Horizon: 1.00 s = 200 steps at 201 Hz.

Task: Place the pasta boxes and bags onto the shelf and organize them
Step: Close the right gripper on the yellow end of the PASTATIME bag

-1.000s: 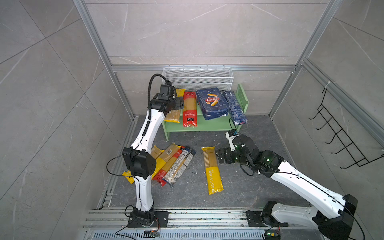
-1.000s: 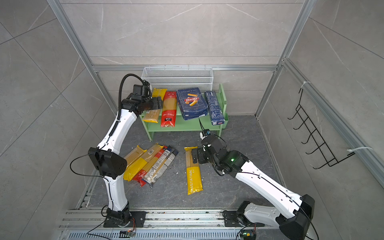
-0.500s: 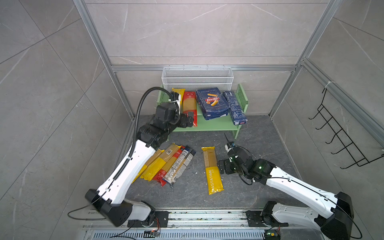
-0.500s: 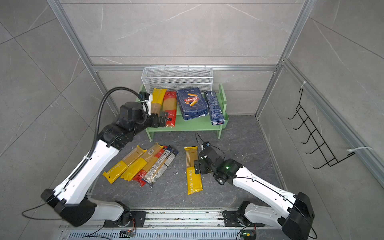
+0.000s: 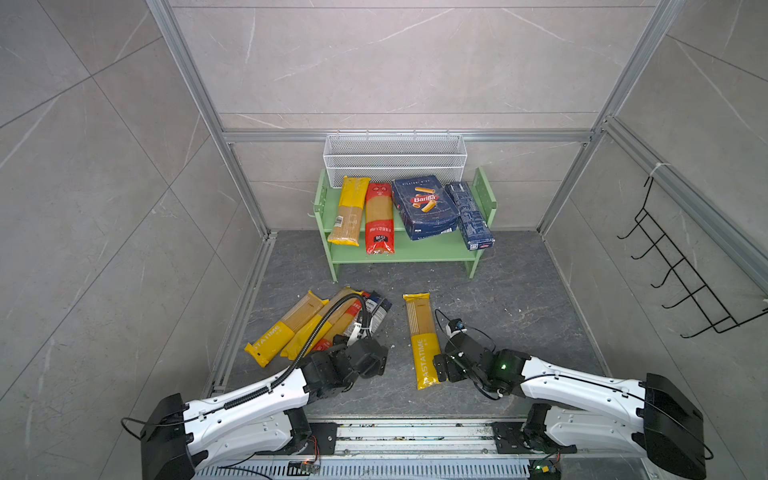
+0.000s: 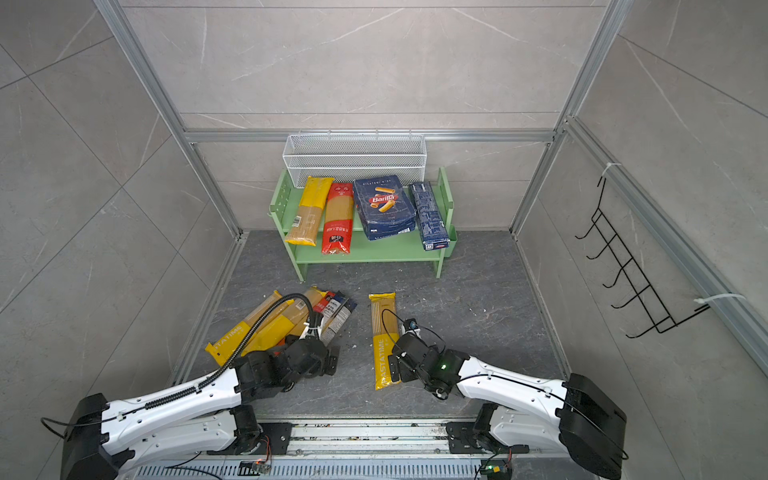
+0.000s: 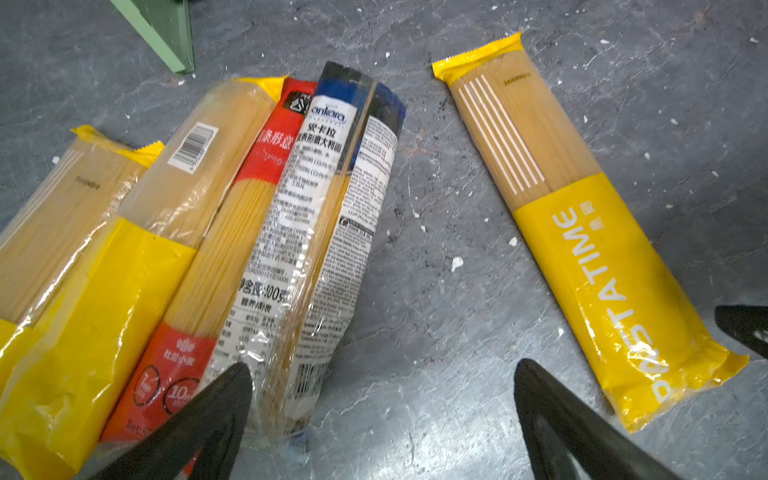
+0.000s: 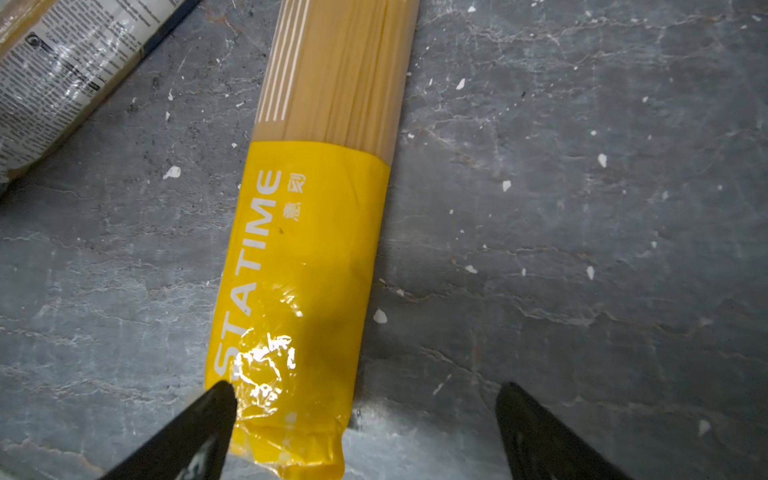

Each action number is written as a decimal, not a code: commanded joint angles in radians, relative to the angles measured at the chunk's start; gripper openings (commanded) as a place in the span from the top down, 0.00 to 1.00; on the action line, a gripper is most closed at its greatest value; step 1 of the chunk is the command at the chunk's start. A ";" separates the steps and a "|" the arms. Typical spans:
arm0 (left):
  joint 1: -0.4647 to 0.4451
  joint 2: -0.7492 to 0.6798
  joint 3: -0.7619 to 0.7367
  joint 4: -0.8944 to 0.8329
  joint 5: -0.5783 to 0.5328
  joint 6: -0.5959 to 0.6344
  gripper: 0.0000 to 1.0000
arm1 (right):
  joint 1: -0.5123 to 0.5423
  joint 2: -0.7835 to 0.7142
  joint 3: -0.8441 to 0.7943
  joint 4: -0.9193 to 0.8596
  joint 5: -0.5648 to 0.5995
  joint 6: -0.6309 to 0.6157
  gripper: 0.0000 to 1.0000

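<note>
Shelf [image 5: 424, 250]: green, two tiers, at the back of the bench [image 5: 507, 299]. The upper board carries, left to right, a yellow bag [image 5: 348, 210], a red bag [image 5: 379, 218], the wide box [image 5: 424, 205] and the narrow box [image 5: 471, 216].

Four loose bags [image 7: 266, 232] lie side by side on the bench, touching. A single PASTATIME bag [image 5: 422, 336] lies apart to their right.

Left tool [image 7: 382, 368]: spread, holding nothing, one finger at the near end of the loose bags.

Right tool [image 8: 365, 388]: spread, holding nothing, one finger at the single bag's near edge.
</note>
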 commanded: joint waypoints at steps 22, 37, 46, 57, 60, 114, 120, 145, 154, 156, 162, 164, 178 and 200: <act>-0.049 -0.042 -0.046 0.025 -0.152 -0.134 0.00 | 0.068 0.125 -0.005 0.128 0.080 0.049 0.00; -0.050 -0.046 -0.055 0.021 -0.165 -0.138 0.00 | 0.086 0.195 0.019 0.153 0.083 0.054 0.01; -0.049 -0.056 -0.060 0.012 -0.174 -0.140 0.00 | 0.097 0.237 0.033 0.165 0.090 0.062 0.00; -0.049 -0.075 -0.064 -0.002 -0.185 -0.141 0.00 | 0.107 0.280 0.046 0.184 0.096 0.069 0.00; -0.049 -0.081 -0.064 -0.005 -0.187 -0.142 0.00 | 0.111 0.292 0.051 0.187 0.099 0.072 0.00; -0.050 -0.245 -0.113 -0.038 -0.195 -0.152 0.00 | 0.131 0.418 0.069 0.225 0.109 0.105 0.01; -0.049 -0.258 -0.118 -0.040 -0.195 -0.154 0.00 | 0.131 0.432 0.071 0.221 0.111 0.109 0.00; -0.049 -0.264 -0.120 -0.063 -0.198 -0.160 0.00 | 0.140 0.498 0.066 0.212 0.127 0.129 0.01; -0.050 -0.254 -0.114 -0.073 -0.198 -0.163 0.00 | 0.145 0.519 0.055 0.220 0.127 0.142 0.02; -0.049 -0.253 -0.113 -0.073 -0.198 -0.164 0.00 | 0.145 0.523 0.052 0.223 0.127 0.145 0.03; -0.049 -0.244 -0.109 -0.081 -0.198 -0.167 0.00 | 0.150 0.535 0.040 0.236 0.128 0.155 0.05; -0.049 -0.242 -0.107 -0.082 -0.198 -0.167 0.00 | 0.152 0.538 0.036 0.241 0.129 0.158 0.06; -0.049 -0.226 -0.097 -0.088 -0.197 -0.169 0.00 | 0.163 0.560 0.005 0.272 0.131 0.185 0.10; -0.048 -0.220 -0.082 -0.095 -0.205 -0.164 0.00 | 0.184 0.603 -0.029 0.315 0.143 0.221 0.30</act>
